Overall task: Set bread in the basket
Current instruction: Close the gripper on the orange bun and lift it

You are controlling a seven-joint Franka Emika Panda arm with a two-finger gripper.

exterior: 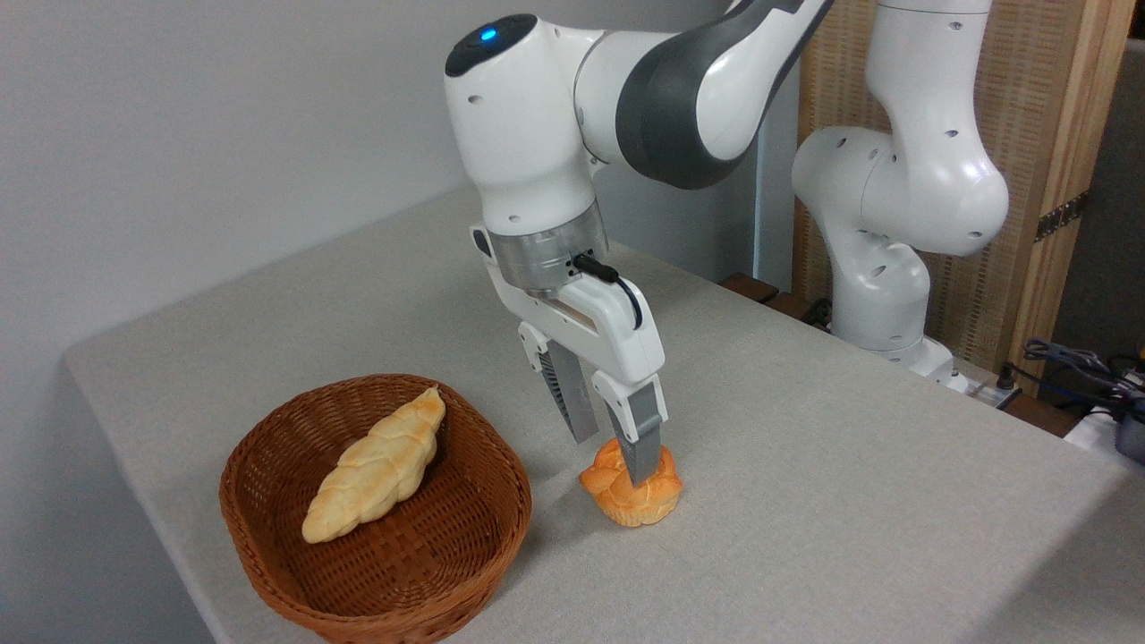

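Straddling the bread (pixel 617 496) with fingers apart, tool (pixel 615 458) just right of the basket (pixel 487 555) rim, open table (pixel 850 501) beyond

White Franka arm (pixel 716 80) bent forward and down, wrist vertical; two-finger grey-tipped gripper (pixel 617 461) pointing downward, jaws fully apart, fingertips low near the tabletop.

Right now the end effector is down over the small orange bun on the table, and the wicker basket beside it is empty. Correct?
Not quite. The end effector is down over the orange bun, but the basket is not empty: the camera view shows a long braided loaf lying in it.
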